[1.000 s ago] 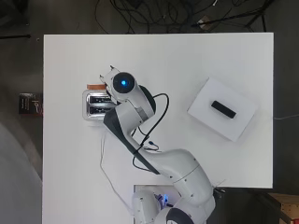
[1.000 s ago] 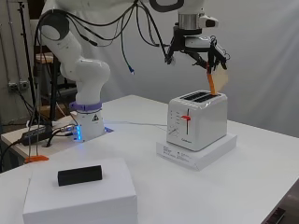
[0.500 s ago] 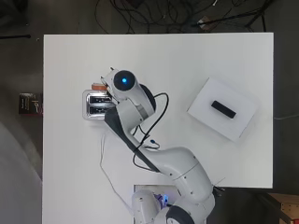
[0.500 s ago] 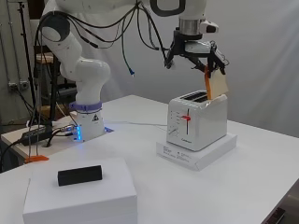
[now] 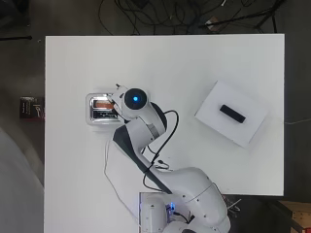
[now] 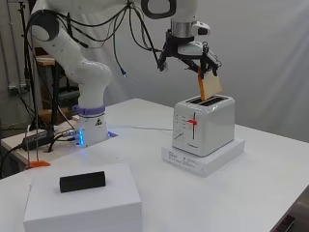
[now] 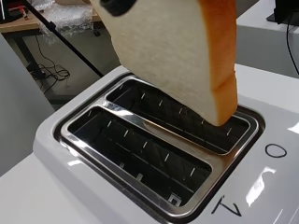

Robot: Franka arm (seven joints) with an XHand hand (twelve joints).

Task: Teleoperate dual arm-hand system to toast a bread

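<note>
Above toaster (image 6: 205, 123), hand (image 6: 193, 50) fingers pinch bread slice (image 7: 187, 56) top, tilted, lower corner over one slot (image 7: 187, 122). Straighten slice, align with slot, lower before releasing.

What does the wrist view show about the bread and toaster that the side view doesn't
Only the wrist view shows inside the toaster: both slots are empty, and the bread slice hangs tilted above one slot, its lower corner not yet inside. Only the side view shows the hand pinching the slice's top, the red lever and the white base under the toaster. Both show the slice above the toaster.
</note>
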